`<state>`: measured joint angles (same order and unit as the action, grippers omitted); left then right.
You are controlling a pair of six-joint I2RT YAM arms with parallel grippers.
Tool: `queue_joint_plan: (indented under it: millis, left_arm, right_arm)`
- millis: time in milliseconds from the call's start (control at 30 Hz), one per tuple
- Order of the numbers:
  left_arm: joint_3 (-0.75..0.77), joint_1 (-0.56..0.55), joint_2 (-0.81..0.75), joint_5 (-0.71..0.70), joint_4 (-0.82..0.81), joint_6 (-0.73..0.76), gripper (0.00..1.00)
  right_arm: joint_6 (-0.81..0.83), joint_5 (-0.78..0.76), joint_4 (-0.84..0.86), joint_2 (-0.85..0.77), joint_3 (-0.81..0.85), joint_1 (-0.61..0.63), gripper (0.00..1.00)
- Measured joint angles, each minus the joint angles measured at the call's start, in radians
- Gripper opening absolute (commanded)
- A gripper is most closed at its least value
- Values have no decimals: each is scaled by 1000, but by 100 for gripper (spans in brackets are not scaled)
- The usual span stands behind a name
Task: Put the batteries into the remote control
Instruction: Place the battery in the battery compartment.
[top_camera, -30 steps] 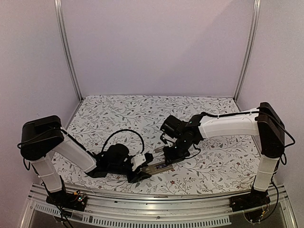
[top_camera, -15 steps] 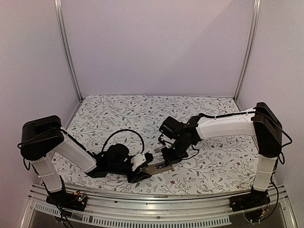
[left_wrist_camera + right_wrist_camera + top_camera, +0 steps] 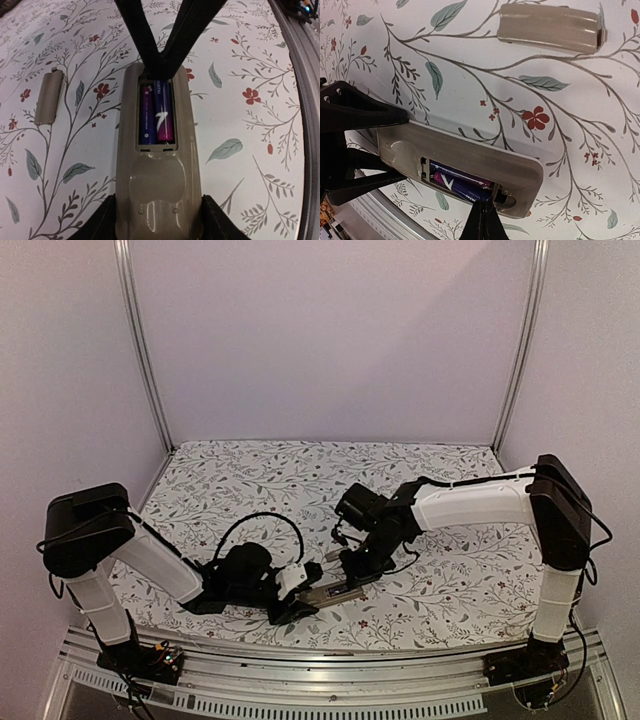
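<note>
- Top: left gripper (image 3: 305, 602) clamps the remote control (image 3: 336, 592) at the near edge, its long axis pointing right toward the right gripper (image 3: 352, 566)
- Left wrist: both batteries (image 3: 156, 114) lie lengthwise in the recess
- Right wrist: right gripper, pinched closed, tip at their end; cover (image 3: 550, 27) lies apart

The remote control (image 3: 157, 185) has a back of smooth greyish-tan plastic with a soft sheen. The batteries (image 3: 156, 115) wear glossy purple-and-blue wrappers. The loose cover (image 3: 48, 96) looks like the same plastic, only duller. The desk (image 3: 250, 60) has a matt, floral-printed covering. The right gripper (image 3: 157, 67) looks like matt black plastic, and the front rail (image 3: 300, 665) is bare metal.
</note>
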<state>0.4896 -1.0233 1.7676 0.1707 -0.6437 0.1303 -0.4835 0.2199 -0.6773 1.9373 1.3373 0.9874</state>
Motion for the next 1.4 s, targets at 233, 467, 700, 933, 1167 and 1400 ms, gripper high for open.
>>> queue_joint_plan:
  millis: [233, 467, 700, 933, 1167, 1400]
  left_arm:
    - [0, 0, 0, 0, 0, 0, 29]
    - [0, 0, 0, 0, 0, 0, 29]
    - [-1, 0, 0, 0, -1, 1, 29]
    - [-3, 0, 0, 1, -5, 4, 29]
    - [-6, 0, 2, 1, -16, 7, 24]
    - [-13, 0, 6, 2, -32, 7, 24]
  right_arm:
    - [33, 6, -26, 17, 24, 0, 0]
    - [53, 11, -47, 35, 42, -1, 0]
    - [70, 58, -5, 28, 7, -16, 0]
    - [135, 111, -13, 42, 17, -36, 0]
    - [174, 135, -37, 58, 35, -45, 0]
    - [227, 143, -87, 98, 76, -47, 0]
